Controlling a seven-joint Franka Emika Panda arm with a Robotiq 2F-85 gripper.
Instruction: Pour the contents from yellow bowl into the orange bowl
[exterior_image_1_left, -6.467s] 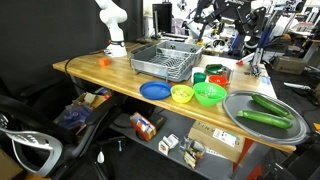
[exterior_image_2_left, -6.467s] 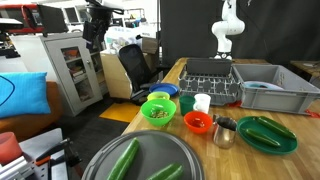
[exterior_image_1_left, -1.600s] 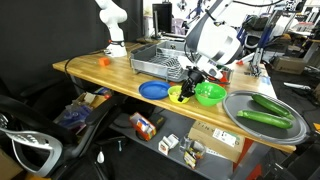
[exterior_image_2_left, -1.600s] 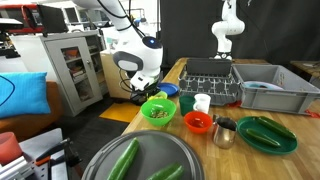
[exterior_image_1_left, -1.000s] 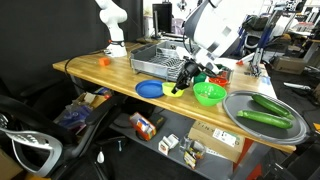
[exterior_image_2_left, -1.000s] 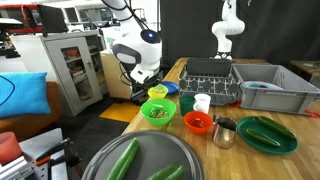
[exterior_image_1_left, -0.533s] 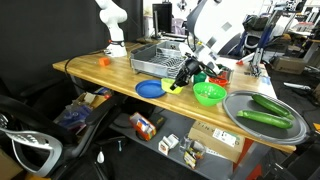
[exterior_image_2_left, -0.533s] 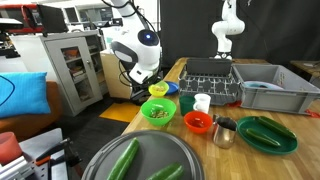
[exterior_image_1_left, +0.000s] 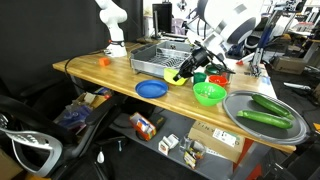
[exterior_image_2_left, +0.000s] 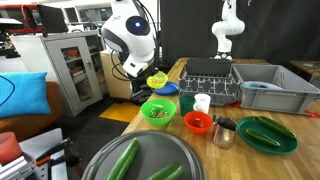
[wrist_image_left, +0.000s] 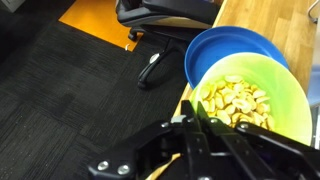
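The wrist view shows what the yellow bowl contains: pale pieces heaped inside it. The blue plate lies below the bowl, at the edge of the counter. Only the exterior views show the orange bowl, which stands on the counter just beside the green bowl. The claw is clenched on the yellow bowl's rim and holds the bowl clear of the counter. The arm slants down from above, its bulk beyond the counter's edge.

From my remote station I see a wooden table before a black curtain, dark carpet below, an office chair and white cabinet nearby.
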